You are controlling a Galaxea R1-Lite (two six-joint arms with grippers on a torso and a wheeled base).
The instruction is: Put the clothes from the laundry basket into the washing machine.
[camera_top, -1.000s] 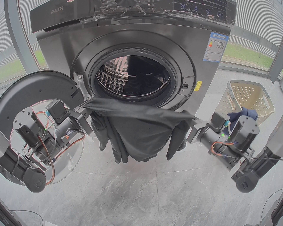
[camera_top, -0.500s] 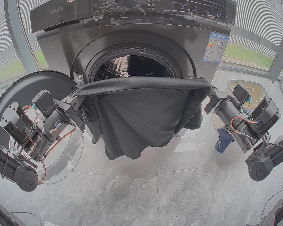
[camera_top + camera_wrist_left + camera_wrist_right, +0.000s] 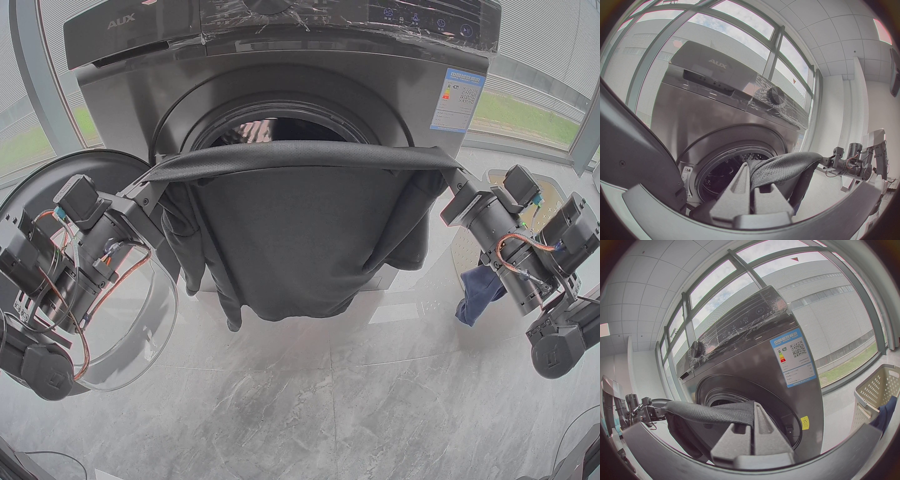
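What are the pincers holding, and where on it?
Both hold one dark grey garment, stretched before the washing machine: left pincer at one end of its top edge, right pincer at the other.

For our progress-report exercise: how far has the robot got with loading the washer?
Done: the washing machine door stands open. In hand: the dark grey garment hangs stretched between the left gripper and right gripper, before the drum opening, not yet inside. Left: getting it in, then the blue cloth draped over the laundry basket.

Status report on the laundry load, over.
Left gripper, right gripper shut on dark garment, stretched before drum opening. Door open. Blue cloth at basket.
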